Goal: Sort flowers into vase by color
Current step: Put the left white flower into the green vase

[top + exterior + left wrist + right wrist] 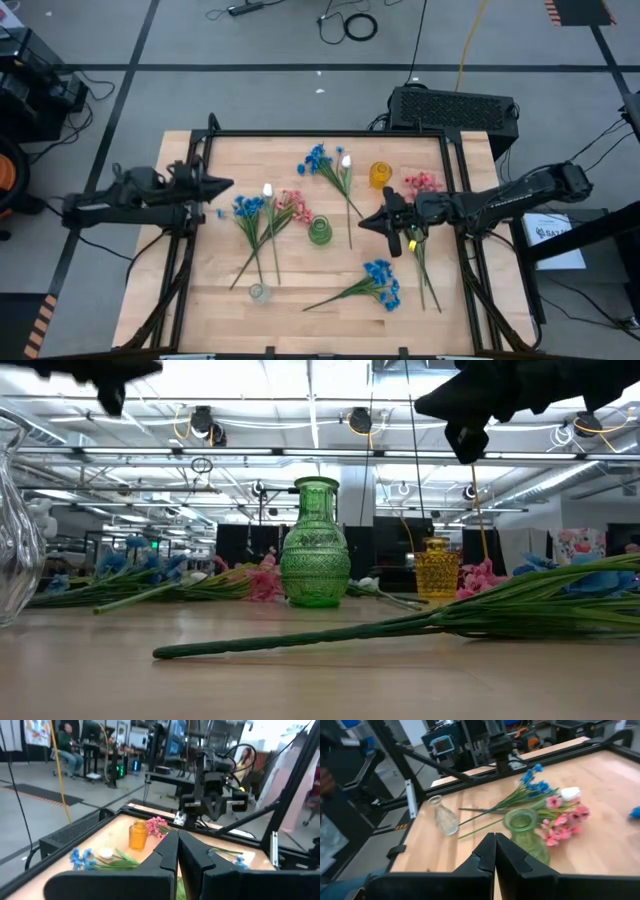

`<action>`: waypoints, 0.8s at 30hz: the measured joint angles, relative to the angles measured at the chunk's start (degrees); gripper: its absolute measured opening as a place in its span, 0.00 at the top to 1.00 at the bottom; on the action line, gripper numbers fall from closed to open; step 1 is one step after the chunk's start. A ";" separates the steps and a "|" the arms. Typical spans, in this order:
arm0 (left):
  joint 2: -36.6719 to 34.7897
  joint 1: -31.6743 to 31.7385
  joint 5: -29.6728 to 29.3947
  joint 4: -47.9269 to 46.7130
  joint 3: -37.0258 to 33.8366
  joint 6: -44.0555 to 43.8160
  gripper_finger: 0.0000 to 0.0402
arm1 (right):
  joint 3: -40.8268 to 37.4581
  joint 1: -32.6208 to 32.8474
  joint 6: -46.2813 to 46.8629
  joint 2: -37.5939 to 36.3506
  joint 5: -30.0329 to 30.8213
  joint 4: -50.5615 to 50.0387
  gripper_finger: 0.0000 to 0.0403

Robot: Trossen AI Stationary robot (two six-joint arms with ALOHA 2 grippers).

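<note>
High view: left gripper (222,184) sits at the table's (210,310) left edge, fingers pressed together, holding nothing. Right gripper (364,222) is over the table's right-centre, fingers likewise clenched and empty. Green vase (319,231) stands mid-table, yellow vase (380,175) behind it toward the far edge, clear vase (259,292) near the front left. Flowers lie loose on the wood: a blue, white and pink bunch (265,215) left of the green vase, a blue-and-white spray (328,165) near the far edge, a pink spray (424,184) right of the yellow vase, a blue spray (375,282) at the front.

Low view: green vase (314,545) upright at centre, yellow vase (436,570) behind and right; clear vase (15,530) at the frame's left edge. A green stem (300,641) lies flat across the foreground.

Left wrist view: own fingers (167,852) closed tip to tip; yellow vase (138,834) beyond them, pink blossoms touching it.

Right wrist view: own fingers (486,850) closed; green vase (524,832) just ahead, pink blossoms beside it, clear vase (443,816) farther off.
</note>
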 joint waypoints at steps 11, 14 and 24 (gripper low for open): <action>25.05 -2.50 4.32 -5.05 21.93 -1.61 0.97 | 0.00 2.69 -0.13 0.05 4.81 -0.10 1.00; 29.77 -4.68 3.93 -7.27 21.07 -5.71 0.97 | 0.00 2.97 -0.15 0.05 4.79 -0.12 1.00; 39.69 -13.55 -7.53 -7.49 17.05 -13.36 0.97 | 0.00 4.78 -0.37 0.05 5.45 -0.44 1.00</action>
